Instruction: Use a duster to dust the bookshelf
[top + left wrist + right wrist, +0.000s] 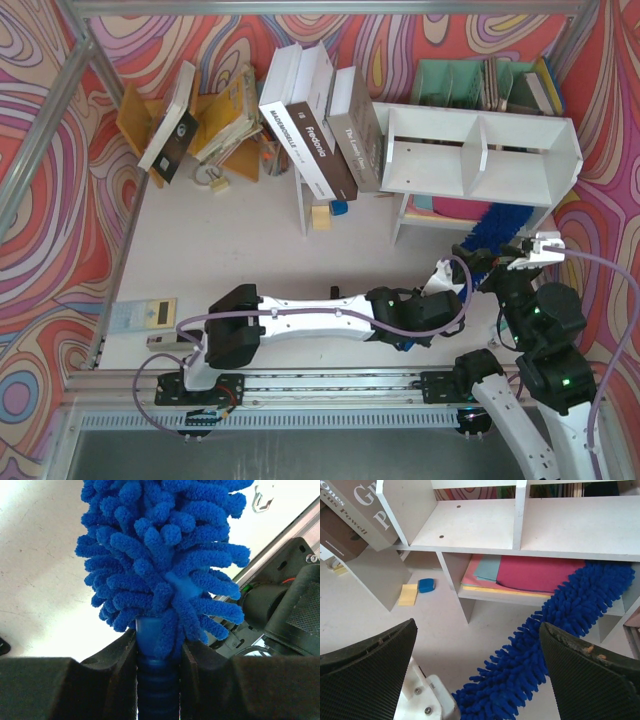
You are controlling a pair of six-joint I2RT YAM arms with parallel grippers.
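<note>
The left gripper [159, 652] is clamped on the duster [160, 555] at its ribbed handle. That looks the firmest hold, since the head appears soft, light and floppy. The left arm [320, 320] stretches rightward, with the duster's tip beneath the bookshelf [480, 150]. The right gripper [477, 640] hovers nearby, wide open and empty.

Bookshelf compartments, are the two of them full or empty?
Empty. Both compartments of the bookshelf show bare white boards; coloured sheets lie only on the ledge beneath.

Left claw [157, 655] grips the duster [160, 555] by its handle.
</note>
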